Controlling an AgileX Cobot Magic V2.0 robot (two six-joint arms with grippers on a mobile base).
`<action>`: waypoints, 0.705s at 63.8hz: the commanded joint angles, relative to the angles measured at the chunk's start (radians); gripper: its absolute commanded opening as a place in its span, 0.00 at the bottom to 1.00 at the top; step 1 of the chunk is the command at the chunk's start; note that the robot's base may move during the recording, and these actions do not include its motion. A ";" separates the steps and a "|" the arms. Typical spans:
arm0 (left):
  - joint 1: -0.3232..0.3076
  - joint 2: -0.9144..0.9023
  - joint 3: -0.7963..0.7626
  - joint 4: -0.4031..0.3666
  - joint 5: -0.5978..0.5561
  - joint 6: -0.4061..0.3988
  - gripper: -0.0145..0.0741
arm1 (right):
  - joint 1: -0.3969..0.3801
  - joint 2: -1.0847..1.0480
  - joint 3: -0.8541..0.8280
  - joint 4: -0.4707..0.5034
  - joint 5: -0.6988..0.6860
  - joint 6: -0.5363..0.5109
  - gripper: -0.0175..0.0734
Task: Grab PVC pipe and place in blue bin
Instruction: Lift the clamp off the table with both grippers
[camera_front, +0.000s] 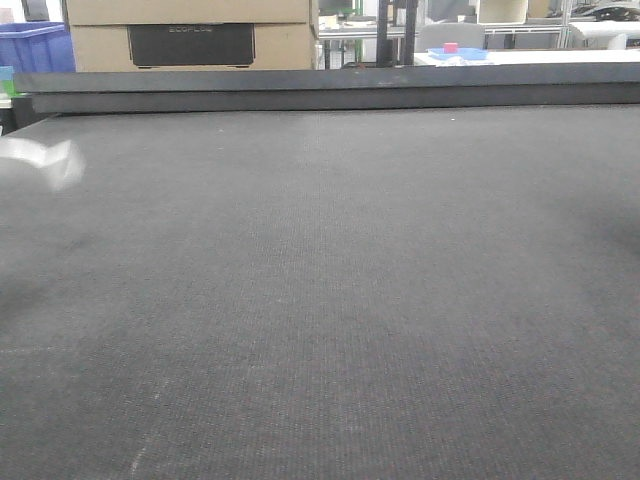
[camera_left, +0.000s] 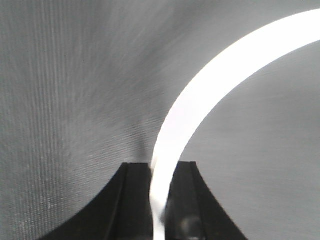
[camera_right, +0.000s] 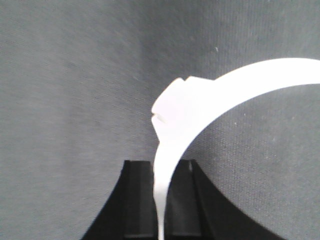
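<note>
Left gripper (camera_left: 160, 172) is clamped on the thin end of the PVC pipe (camera_left: 210, 90), whose white arc curves up and right above the grey mat (camera_left: 60, 100); right gripper (camera_right: 160, 170) likewise pinches a second white arc (camera_right: 200, 105); the blue bin (camera_front: 35, 48) stands beyond the mat's far left corner.

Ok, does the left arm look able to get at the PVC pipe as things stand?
Likely yes: the PVC pipe already sits pinched in the left end effector, between its fingers, with nothing in the way.
</note>
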 joint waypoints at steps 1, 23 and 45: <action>-0.055 -0.113 -0.024 -0.033 -0.017 -0.003 0.04 | -0.007 -0.069 -0.036 0.002 0.012 -0.005 0.01; -0.118 -0.368 -0.008 -0.092 -0.267 -0.182 0.04 | -0.007 -0.294 -0.042 0.002 -0.258 -0.012 0.01; -0.118 -0.667 0.350 -0.097 -0.733 -0.182 0.04 | -0.007 -0.600 0.230 0.002 -0.613 -0.074 0.01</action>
